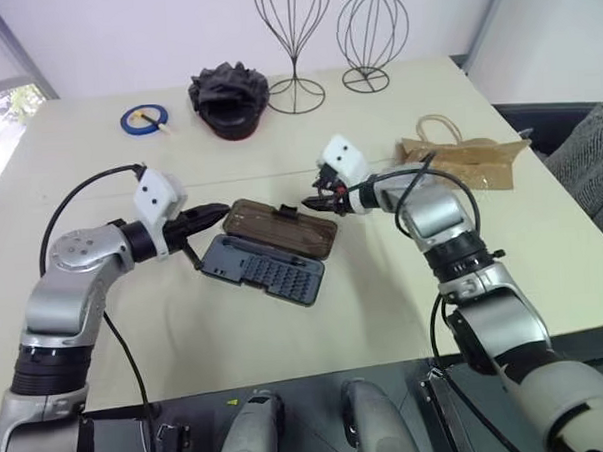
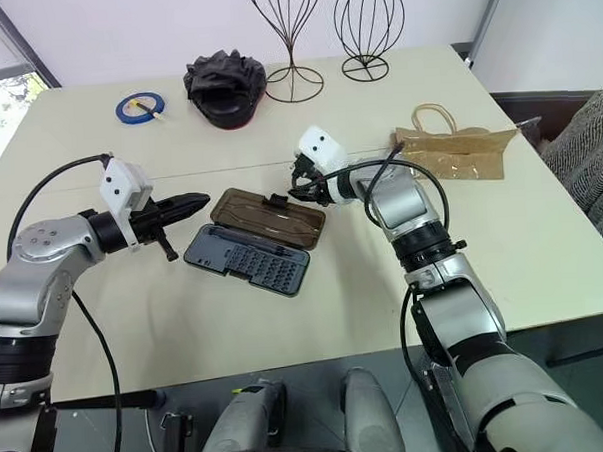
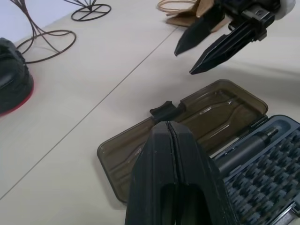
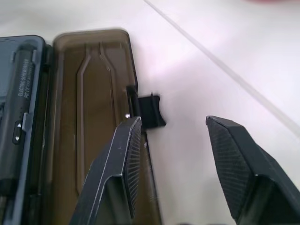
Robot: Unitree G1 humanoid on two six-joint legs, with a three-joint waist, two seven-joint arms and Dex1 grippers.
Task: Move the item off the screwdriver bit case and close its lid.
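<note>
Your right tool (image 1: 316, 200) is released, its 2 fingers (image 4: 119, 164) spread with nothing between them, one over the far edge of the lid (image 1: 283, 227) beside the black latch tab (image 4: 152, 111). Your left tool (image 1: 213, 216) is clenched on nothing, hovering at the case's 9 o'clock end. The bit case (image 1: 263, 268) lies open on the worktop (image 1: 385, 302), lid flat at its 12 o'clock side. The paper bag (image 1: 466, 157) rests well apart, at about 2 o'clock from the case.
</note>
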